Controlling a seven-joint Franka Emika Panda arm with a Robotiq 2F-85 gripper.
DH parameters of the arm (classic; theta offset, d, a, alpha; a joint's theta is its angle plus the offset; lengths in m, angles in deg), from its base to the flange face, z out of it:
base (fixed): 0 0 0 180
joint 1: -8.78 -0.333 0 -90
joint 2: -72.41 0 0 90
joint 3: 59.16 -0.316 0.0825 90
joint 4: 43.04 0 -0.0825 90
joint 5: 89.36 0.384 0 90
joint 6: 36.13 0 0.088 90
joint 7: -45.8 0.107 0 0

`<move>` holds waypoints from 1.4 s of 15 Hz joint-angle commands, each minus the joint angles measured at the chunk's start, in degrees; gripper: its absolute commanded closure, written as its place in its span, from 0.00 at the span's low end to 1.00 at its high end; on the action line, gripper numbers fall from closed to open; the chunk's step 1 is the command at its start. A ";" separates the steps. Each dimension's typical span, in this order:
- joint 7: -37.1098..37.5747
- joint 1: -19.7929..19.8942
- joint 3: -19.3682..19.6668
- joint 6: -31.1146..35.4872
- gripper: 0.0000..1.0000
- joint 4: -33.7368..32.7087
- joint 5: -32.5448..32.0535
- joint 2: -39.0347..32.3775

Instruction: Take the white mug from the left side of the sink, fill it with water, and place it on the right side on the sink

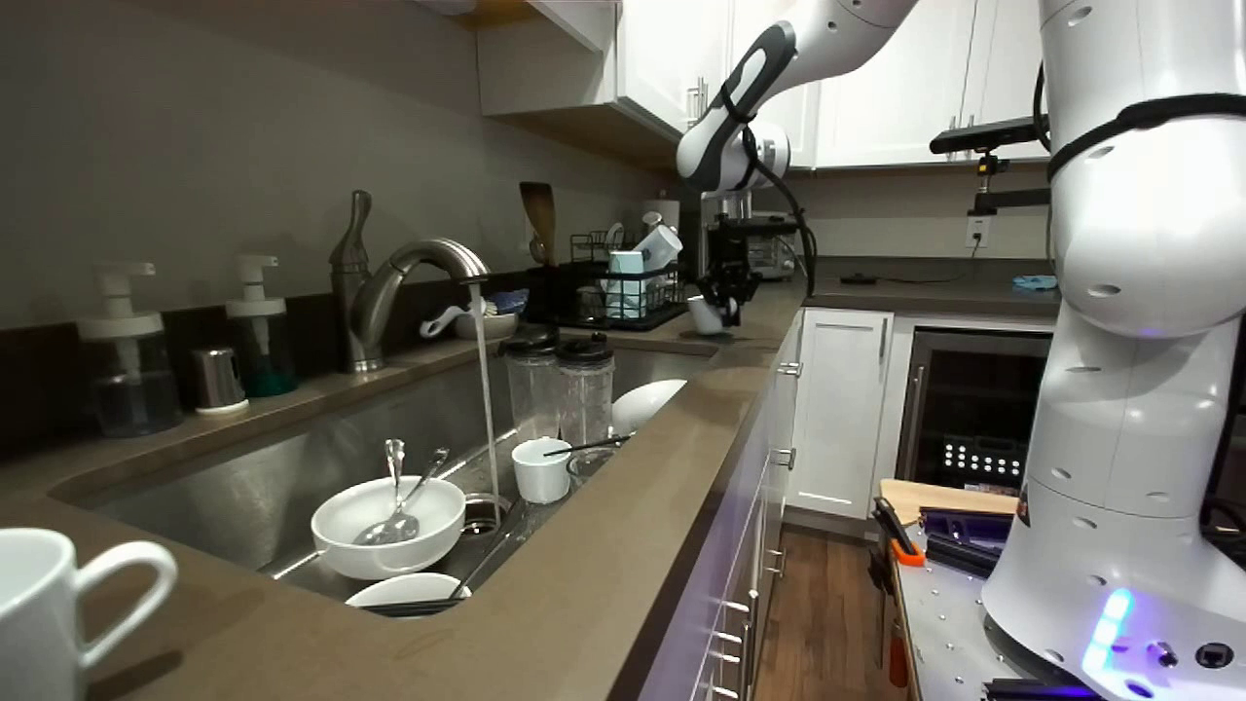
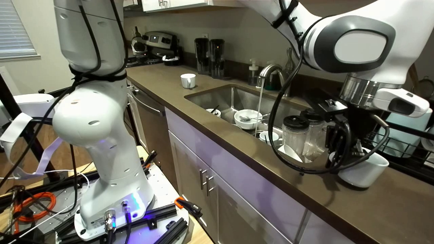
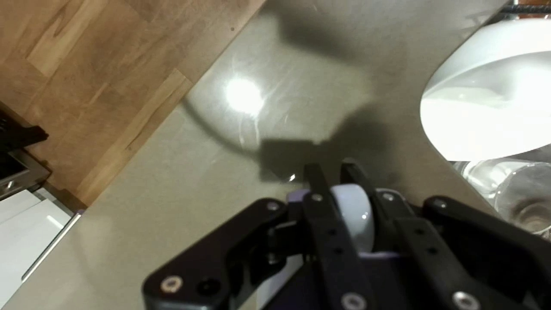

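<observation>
A white mug (image 2: 364,171) is at the dish-rack end of the sink, tilted, low over the countertop; I cannot tell whether it touches. It also shows in an exterior view (image 1: 703,315). My gripper (image 2: 334,161) is shut on its handle, which sits between the fingers in the wrist view (image 3: 355,215). The mug's body is mostly hidden there, and its inside is not visible. A second, like white mug (image 2: 188,81) stands upright at the sink's other end, also in an exterior view (image 1: 39,613). The steel sink (image 1: 229,511) has a chrome faucet (image 1: 428,258) with water running.
A black dish rack (image 1: 642,302) with dishes stands behind the held mug. The sink holds white bowls (image 1: 389,531), a small white cup (image 1: 541,472) and lidded clear cups (image 1: 584,394). A white bowl (image 3: 490,103) and the countertop edge are near the gripper. Soap bottles (image 1: 127,360) line the back.
</observation>
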 commanded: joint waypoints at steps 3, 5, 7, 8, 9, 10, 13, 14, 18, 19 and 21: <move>-1.97 1.52 -0.52 -0.28 0.92 -0.45 1.65 0.64; -2.14 1.70 -0.59 -0.26 0.87 -0.42 2.10 0.54; -2.16 1.80 -0.61 -0.23 0.77 -0.41 2.25 0.49; -2.18 1.87 -0.61 -0.32 0.76 -0.44 2.30 0.48; -2.13 1.88 -0.61 -0.32 0.79 -0.49 2.30 0.48; -2.07 1.88 -0.60 -0.40 0.80 -0.51 2.30 0.53; -2.03 1.80 -0.59 -0.43 0.68 -0.33 2.14 0.84; -2.05 1.77 -0.58 -0.57 0.63 -0.20 2.09 1.14; -1.20 1.12 -0.41 -0.56 0.37 1.18 0.54 3.40; -0.97 0.96 -0.39 -0.66 0.34 1.57 0.28 4.07; -0.72 0.54 -0.32 -0.20 0.29 3.50 -0.70 6.38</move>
